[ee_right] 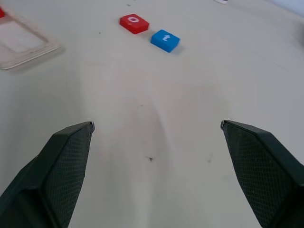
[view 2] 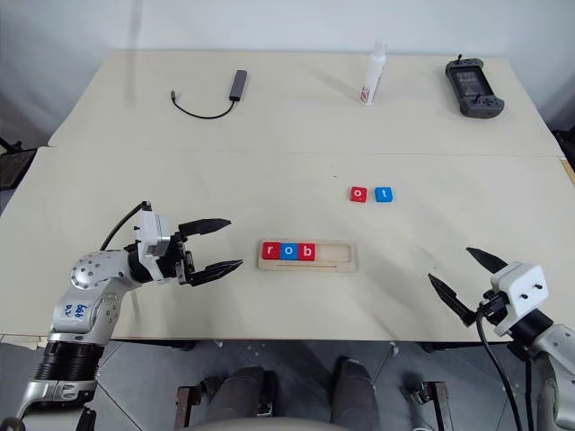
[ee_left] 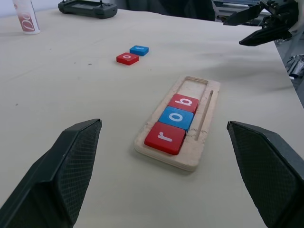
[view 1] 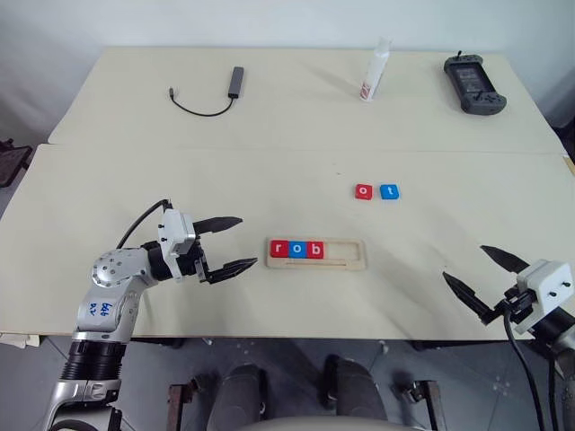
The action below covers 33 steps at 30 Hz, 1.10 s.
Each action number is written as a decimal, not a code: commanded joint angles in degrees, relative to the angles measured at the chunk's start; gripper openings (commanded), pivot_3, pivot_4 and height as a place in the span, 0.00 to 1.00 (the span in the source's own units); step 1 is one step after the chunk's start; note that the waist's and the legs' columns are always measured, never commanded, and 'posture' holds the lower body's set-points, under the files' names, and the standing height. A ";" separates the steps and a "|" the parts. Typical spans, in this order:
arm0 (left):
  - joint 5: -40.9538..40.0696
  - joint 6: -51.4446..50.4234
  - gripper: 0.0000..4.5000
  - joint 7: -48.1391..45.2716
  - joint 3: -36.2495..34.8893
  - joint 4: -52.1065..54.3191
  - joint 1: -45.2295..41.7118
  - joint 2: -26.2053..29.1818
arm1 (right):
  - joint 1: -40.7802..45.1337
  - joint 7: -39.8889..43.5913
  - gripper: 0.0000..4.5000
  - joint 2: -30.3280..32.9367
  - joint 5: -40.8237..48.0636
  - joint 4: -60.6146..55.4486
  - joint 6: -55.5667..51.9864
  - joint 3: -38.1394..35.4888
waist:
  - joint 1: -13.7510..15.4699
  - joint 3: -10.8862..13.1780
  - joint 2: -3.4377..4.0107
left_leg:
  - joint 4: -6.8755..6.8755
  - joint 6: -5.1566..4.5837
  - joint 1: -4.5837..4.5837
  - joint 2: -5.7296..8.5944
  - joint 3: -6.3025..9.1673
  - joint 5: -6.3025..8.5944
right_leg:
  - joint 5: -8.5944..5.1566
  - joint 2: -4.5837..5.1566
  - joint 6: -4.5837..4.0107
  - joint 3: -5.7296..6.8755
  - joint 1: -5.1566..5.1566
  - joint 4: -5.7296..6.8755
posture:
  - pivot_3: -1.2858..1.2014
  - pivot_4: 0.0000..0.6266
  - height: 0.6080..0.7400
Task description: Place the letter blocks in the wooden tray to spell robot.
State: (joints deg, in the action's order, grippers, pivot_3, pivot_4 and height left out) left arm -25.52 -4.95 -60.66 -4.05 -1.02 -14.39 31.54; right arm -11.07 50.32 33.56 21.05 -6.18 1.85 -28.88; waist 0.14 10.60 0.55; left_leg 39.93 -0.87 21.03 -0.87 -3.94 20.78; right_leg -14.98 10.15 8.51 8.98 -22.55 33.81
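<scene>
- Big pale desk (view 1: 108, 197), loads of bare surface around the action; a second desk butted on behind with a USB hub and cable (view 1: 235, 81), a white bottle (view 1: 375, 70) and a dark handheld controller (view 1: 473, 85), all well apart from the work zone.
- Left gripper (view 1: 232, 242) parked just beside the tray's left end, fingers spread wide, nothing held.
- Right gripper (view 1: 481, 272) out near the desk's front right edge, fingers also spread and empty.
- Wooden tray (view 1: 346, 254) near the front middle, long axis running left to right. Red r (view 1: 278, 249), blue o (view 1: 296, 249), red b (view 1: 314, 249) already seated at its left end; right part of the groove bare.
- Loose red o (view 1: 363, 191) and blue t (view 1: 389, 191) side by side with a small gap, beyond the tray and a bit right.
- Key relation, probably: red o up next, lying ahead and to the left of the right fingers, with nothing in between. Right arm looks nearer than the left, which has the tray in its way.
- Only snag: t close to o, so easy to nudge.
</scene>
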 commanded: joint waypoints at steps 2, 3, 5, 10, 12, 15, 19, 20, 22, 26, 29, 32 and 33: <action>-0.93 -0.12 1.00 -0.03 -0.93 1.07 -0.62 0.22 | 7.47 -0.65 0.99 2.74 6.47 -4.74 -9.11 3.33 | -0.32 0.00 0.03 | 0.01 0.00 -0.03 -0.02 0.02 0.00 | 0.00 0.00 0.00 -0.03 0.00 0.02 | 0.52 0.24 1.00; -0.95 -0.18 1.00 0.09 -0.92 1.31 -0.62 0.21 | 9.97 -1.01 0.99 3.45 7.36 -5.21 -11.48 4.17 | -0.29 0.00 0.08 | 0.01 0.01 -0.03 -0.02 0.02 0.00 | 0.00 0.00 0.00 -0.02 0.00 0.03 | 0.52 0.24 1.00; -0.63 0.14 1.00 0.63 -0.96 1.69 -0.52 -0.05 | 16.41 -3.61 0.99 5.26 8.25 -5.10 -18.28 6.37 | -0.22 0.01 0.08 | 0.02 0.00 0.00 -0.01 0.02 0.00 | 0.00 0.00 0.00 -0.02 -0.02 0.02 | 0.52 0.24 1.00; -0.27 1.09 1.00 1.07 -0.06 3.48 1.17 -0.81 | 35.05 -9.14 0.99 10.08 -3.48 4.97 -31.88 21.14 | -0.24 0.02 0.10 | 0.07 0.00 0.05 -0.02 0.03 0.00 | 0.01 0.01 -0.03 -0.01 -0.06 0.03 | 0.52 0.24 1.00; -0.03 1.31 1.00 1.68 0.08 4.40 1.83 -1.08 | 41.68 -10.13 0.99 9.13 -5.66 9.16 -35.27 25.13 | 0.09 0.02 0.10 | 0.04 0.01 0.15 -0.01 0.09 0.00 | 0.01 0.01 -0.04 0.08 -0.09 0.01 | 0.52 0.24 1.00; 0.26 1.50 1.00 2.27 -0.01 5.64 3.11 -1.05 | 47.94 -9.86 0.99 8.13 -7.97 13.04 -37.68 29.24 | 0.00 0.03 0.10 | 0.04 -0.01 0.27 0.06 0.06 0.01 | 0.01 0.06 -0.04 0.09 -0.15 -0.03 | 0.52 0.24 1.00; -0.17 0.61 1.00 2.91 -0.22 7.34 4.62 -0.80 | 50.94 -7.30 0.99 8.43 -9.40 13.87 -40.21 33.31 | -0.11 0.03 0.11 | -0.03 -0.02 0.28 0.06 0.09 0.01 | 0.01 0.05 -0.04 0.14 -0.15 -0.07 | 0.52 0.24 1.00; -0.33 0.25 1.00 3.14 -0.23 7.78 4.95 -0.80 | 51.33 -7.26 0.99 8.37 -9.71 14.30 -40.72 33.68 | -0.10 0.03 0.11 | -0.03 -0.02 0.27 0.06 0.08 0.01 | 0.01 0.05 -0.04 0.14 -0.15 -0.07 | 0.52 0.24 1.00; -0.57 -0.36 1.00 3.55 -0.26 8.52 5.46 -0.83 | 51.66 -6.89 0.99 8.25 -10.10 14.80 -40.98 33.94 | -0.09 0.03 0.10 | -0.02 -0.02 0.27 0.06 0.08 0.01 | 0.01 0.05 -0.04 0.14 -0.15 -0.07 | 0.52 0.24 1.00; -0.43 -0.59 1.00 4.34 -0.36 9.32 5.95 -0.90 | 52.06 -7.46 0.99 7.70 -10.01 14.76 -43.16 33.50 | -0.22 0.03 0.11 | 0.00 -0.02 0.26 0.05 0.06 0.01 | 0.01 0.05 -0.03 0.13 -0.15 -0.05 | 0.52 0.24 1.00; 0.23 0.21 1.00 4.66 -0.43 9.06 5.89 -0.84 | 52.86 -9.49 0.99 5.24 -7.96 13.02 -48.26 31.90 | -0.27 0.03 0.11 | 0.00 -0.02 0.25 0.04 0.05 0.01 | 0.01 0.05 -0.03 0.12 -0.15 -0.05 | 0.52 0.24 1.00; 0.26 0.38 1.00 4.55 -0.31 8.88 5.71 -0.60 | 53.77 -12.40 0.99 1.62 -6.09 10.72 -54.08 29.97 | -0.41 0.03 0.11 | 0.00 -0.01 0.25 0.02 0.04 0.01 | 0.01 0.03 -0.03 0.12 -0.15 -0.04 | 0.52 0.24 1.00; 0.23 0.36 1.00 4.52 -0.28 8.82 5.57 -0.56 | 53.86 -13.55 0.99 0.45 -6.02 9.83 -55.69 29.87 | -0.40 0.03 0.12 | -0.01 -0.01 0.25 0.01 0.04 0.01 | 0.01 0.02 -0.03 0.11 -0.16 -0.03 | 0.52 0.24 1.00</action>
State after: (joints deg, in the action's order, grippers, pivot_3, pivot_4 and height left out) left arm -25.27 -5.43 -56.04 -3.50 6.29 -8.64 30.26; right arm 41.50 38.57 34.62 13.88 6.87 -51.41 3.12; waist -0.26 10.63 0.67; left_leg 39.93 -0.87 21.28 -0.87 -3.89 20.78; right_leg -14.98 10.16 8.47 9.10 -22.71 33.78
